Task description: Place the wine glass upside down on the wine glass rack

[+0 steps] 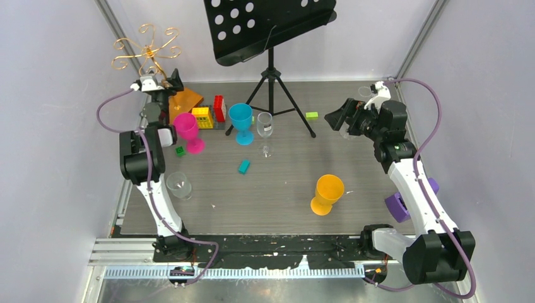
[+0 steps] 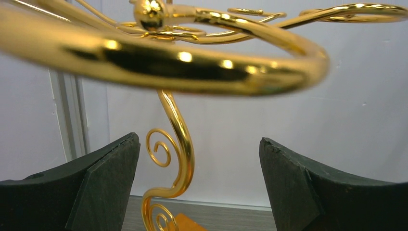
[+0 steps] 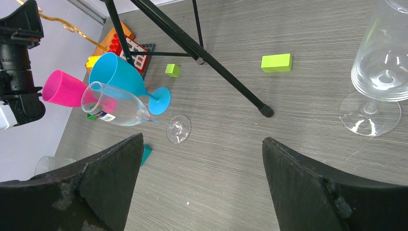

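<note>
The gold wire wine glass rack (image 1: 146, 47) stands at the far left on its orange base (image 1: 185, 100). My left gripper (image 1: 172, 81) is open right in front of it. In the left wrist view its curled stem (image 2: 182, 144) rises between the open fingers, nearer the left one, and a loop arm (image 2: 192, 67) crosses just above. A clear wine glass (image 1: 265, 128) stands mid-table, another (image 1: 364, 93) stands upright by my right gripper (image 1: 335, 117), and a third (image 1: 178, 184) is near the left arm. My right gripper (image 3: 202, 163) is open and empty above the table.
A black music stand (image 1: 271, 38) on a tripod stands at the back centre. Pink (image 1: 188, 129), blue (image 1: 241, 121) and orange (image 1: 328, 192) goblets, toy bricks (image 1: 211, 112), small green (image 1: 311, 115) and teal (image 1: 243, 166) blocks, and a purple object (image 1: 399, 205) are on the table.
</note>
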Robot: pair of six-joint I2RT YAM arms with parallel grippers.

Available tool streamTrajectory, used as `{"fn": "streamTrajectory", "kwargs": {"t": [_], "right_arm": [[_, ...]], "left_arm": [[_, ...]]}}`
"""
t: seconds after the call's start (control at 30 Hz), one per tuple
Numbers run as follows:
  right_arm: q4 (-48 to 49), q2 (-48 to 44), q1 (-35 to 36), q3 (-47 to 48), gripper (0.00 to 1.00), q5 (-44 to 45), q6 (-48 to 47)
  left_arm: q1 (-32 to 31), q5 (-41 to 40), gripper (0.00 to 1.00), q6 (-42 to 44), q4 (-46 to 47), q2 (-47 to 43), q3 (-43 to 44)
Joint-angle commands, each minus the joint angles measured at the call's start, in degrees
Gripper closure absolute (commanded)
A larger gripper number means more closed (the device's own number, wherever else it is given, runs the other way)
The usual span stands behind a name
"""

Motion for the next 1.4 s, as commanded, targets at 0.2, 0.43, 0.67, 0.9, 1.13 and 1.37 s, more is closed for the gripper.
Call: {"fn": "streamTrajectory", "kwargs": {"t": [0.2, 0.43, 0.67, 0.9, 1.13, 1.37], "right_arm": [[2.05, 1.10, 0.15, 3.81, 0.00, -1.26, -0.55], [2.01, 2.31, 0.17, 4.01, 0.00, -1.31, -0.73], [2.01, 3.44, 0.20, 4.41, 0.00, -1.54, -0.69], [1.97, 3.74, 0.15, 4.64, 0.00, -1.91, -0.54], [2.01, 3.53, 0.18, 4.73, 0.00, -2.23, -0.39], [2.01, 3.57, 0.18, 4.84, 0.00, -2.59, -0.14]], "left_arm": [[-0.03, -2.89, 0.09, 1.77, 2.29, 4.88, 8.04], [0.33, -2.44, 0.14, 1.71, 1.85, 6.68, 10.55], [0.38, -2.13, 0.26, 1.61, 1.20, 8.23, 12.19], [0.38, -2.71, 0.36, 1.33, 1.22, 8.53, 12.12], [0.34, -2.73, 0.47, 0.86, 2.02, 8.42, 11.30], [0.38, -2.82, 0.70, 0.27, 2.71, 8.88, 10.99]]}}
